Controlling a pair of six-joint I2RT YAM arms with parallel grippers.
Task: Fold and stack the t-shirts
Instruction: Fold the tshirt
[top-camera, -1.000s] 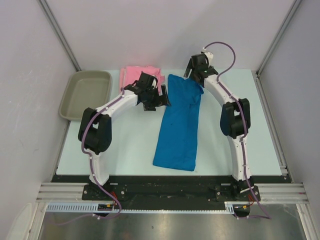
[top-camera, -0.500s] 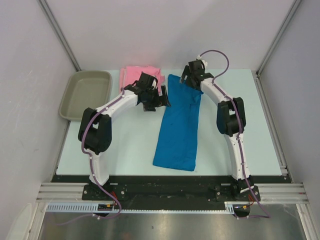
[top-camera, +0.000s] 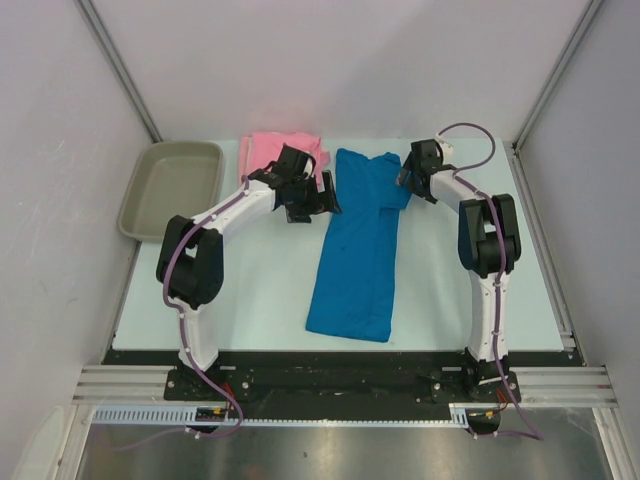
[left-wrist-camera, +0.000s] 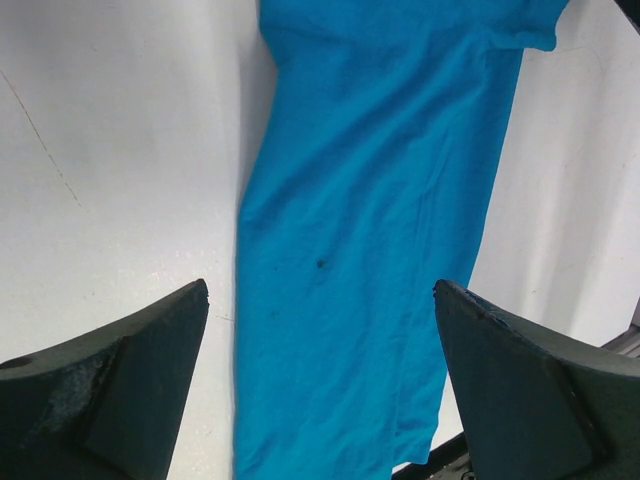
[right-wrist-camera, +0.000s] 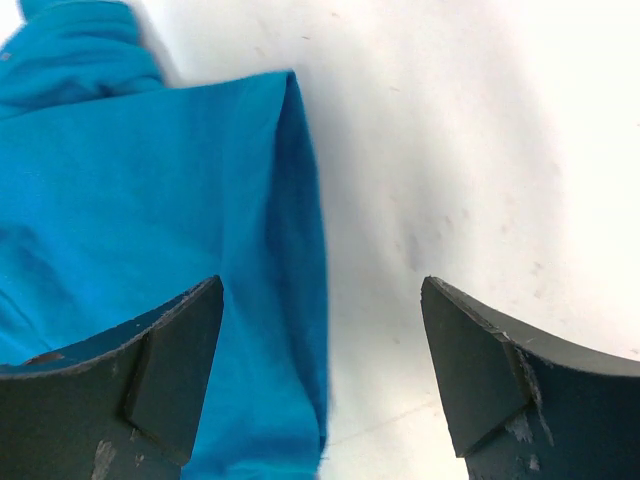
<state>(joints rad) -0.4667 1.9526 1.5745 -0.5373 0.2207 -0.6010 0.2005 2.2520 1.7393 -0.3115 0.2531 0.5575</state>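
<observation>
Blue t-shirt (top-camera: 357, 255) is folded lengthwise; left gripper (top-camera: 318, 200) and right gripper (top-camera: 412, 183) are held wide, empty; the 1 o'clock sleeve (top-camera: 393, 190) likely needs tucking next.

Blue t-shirt (top-camera: 357, 250) lies folded lengthwise; pink t-shirt (top-camera: 270, 150) beside tray (top-camera: 170, 188).

A pale, faintly green counter (top-camera: 265, 300) fills the middle of the top view; plain off-white walls close it in at the far edge (top-camera: 340, 60), the left edge (top-camera: 50, 220) and the right edge (top-camera: 605, 230); slanting aluminium posts (top-camera: 118, 70) rise from both far corners; a grey-beige tray (top-camera: 140, 205) sits at the far left corner; a ribbed metal rail (top-camera: 340, 383) runs along the near edge, brushed steel sheet (top-camera: 340, 455) beyond it; the light is even and soft.
</observation>
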